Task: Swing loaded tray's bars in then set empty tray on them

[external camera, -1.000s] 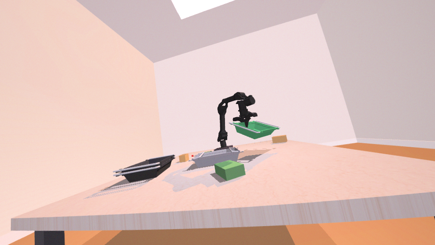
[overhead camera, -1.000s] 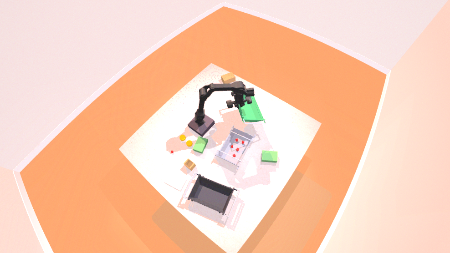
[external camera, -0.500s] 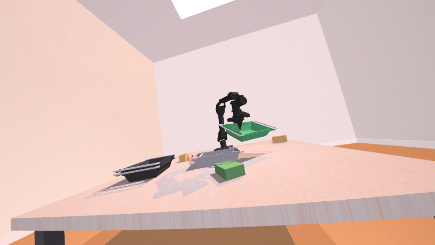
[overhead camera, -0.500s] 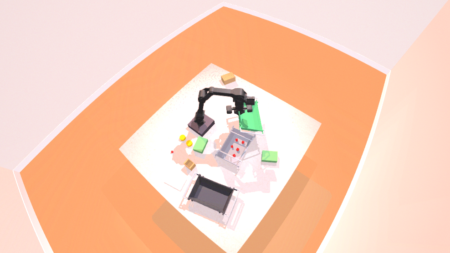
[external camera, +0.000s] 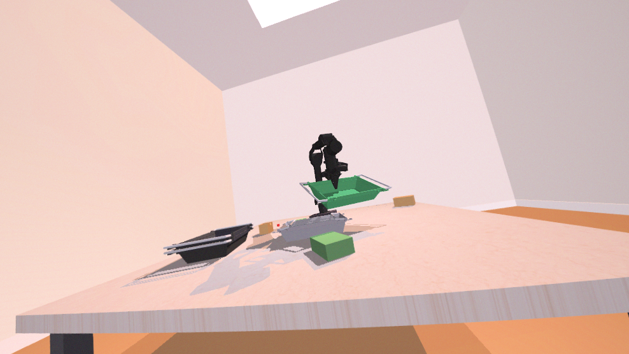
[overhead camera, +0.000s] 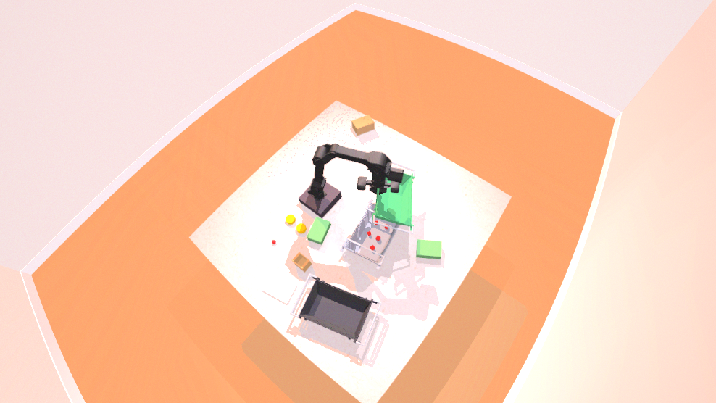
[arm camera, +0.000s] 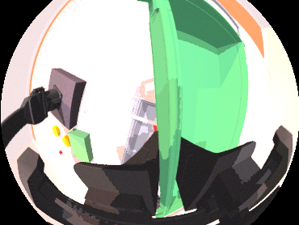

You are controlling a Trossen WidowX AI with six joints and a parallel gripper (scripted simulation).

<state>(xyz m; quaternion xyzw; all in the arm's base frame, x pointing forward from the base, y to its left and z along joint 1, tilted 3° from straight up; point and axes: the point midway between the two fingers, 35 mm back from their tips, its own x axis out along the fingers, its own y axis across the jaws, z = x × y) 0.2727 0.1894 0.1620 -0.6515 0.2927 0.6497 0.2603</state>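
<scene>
Gripper (overhead camera: 379,191) (external camera: 335,187) (arm camera: 162,134) was pinching one side wall of the green plastic tray (overhead camera: 398,201) (external camera: 351,201) (arm camera: 208,81), a finger on each face. That tray was in the air, clear of the table (overhead camera: 465,200) (external camera: 439,255), and not set down. From the top it overlapped one end of the light-grey plastic tray (overhead camera: 359,234) (external camera: 312,229) (arm camera: 138,139), which stood on the table with small red cubes (overhead camera: 377,238) inside. Grey tray's metal bars seemed to be in across its top, but the view was poor there.

Black plastic tray (overhead camera: 345,291) (external camera: 206,253) stood well apart from the grey one. One light-green block (overhead camera: 429,248) (external camera: 332,247) sat near the grey tray; a second green block (overhead camera: 319,230) (arm camera: 81,146) was between that tray and two yellow discs (overhead camera: 301,227) (arm camera: 66,141).
</scene>
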